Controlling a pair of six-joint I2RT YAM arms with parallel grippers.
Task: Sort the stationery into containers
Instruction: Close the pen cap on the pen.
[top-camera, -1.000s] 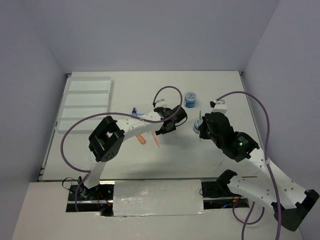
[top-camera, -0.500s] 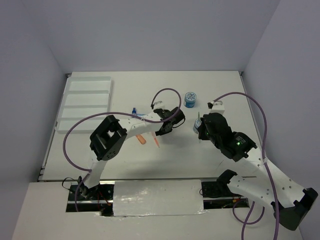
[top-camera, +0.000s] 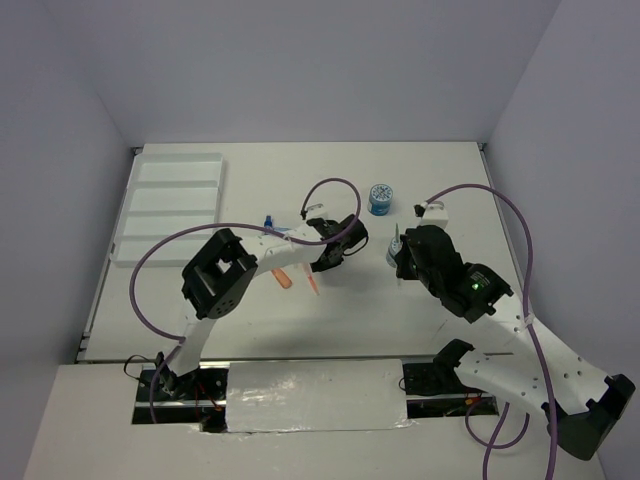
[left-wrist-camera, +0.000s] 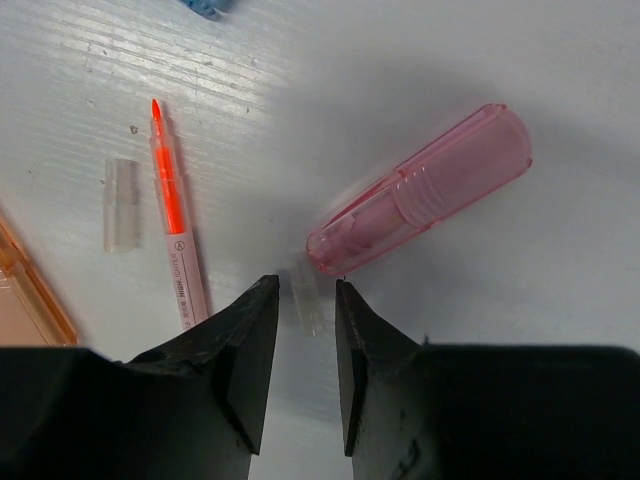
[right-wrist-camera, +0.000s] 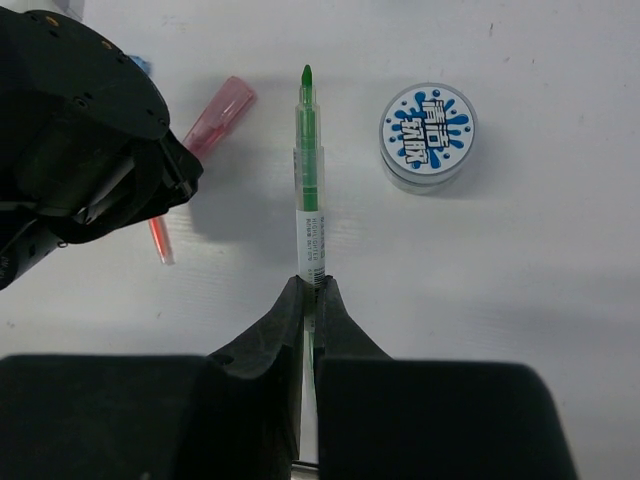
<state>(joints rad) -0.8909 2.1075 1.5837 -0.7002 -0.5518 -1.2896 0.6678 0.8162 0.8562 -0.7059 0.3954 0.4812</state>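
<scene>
My right gripper (right-wrist-camera: 310, 285) is pinched tight on the thin green pen (right-wrist-camera: 309, 190), tip pointing away, with a lidded jar (right-wrist-camera: 428, 137) just beside it. My left gripper (left-wrist-camera: 305, 288) sits low, fingers narrow, a small clear cap (left-wrist-camera: 308, 300) between them and the pink piece (left-wrist-camera: 420, 190) near but not gripped. So this is the pick-up stage. Next, I reckon, the pen needs carrying across to the white tray (top-camera: 168, 212), well apart at far left, dodging my left arm (top-camera: 265, 258).

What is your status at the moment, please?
Right gripper shut on green pen. Left gripper open, astride clear cap by pink tube. Left arm lies between pen and tray.
</scene>
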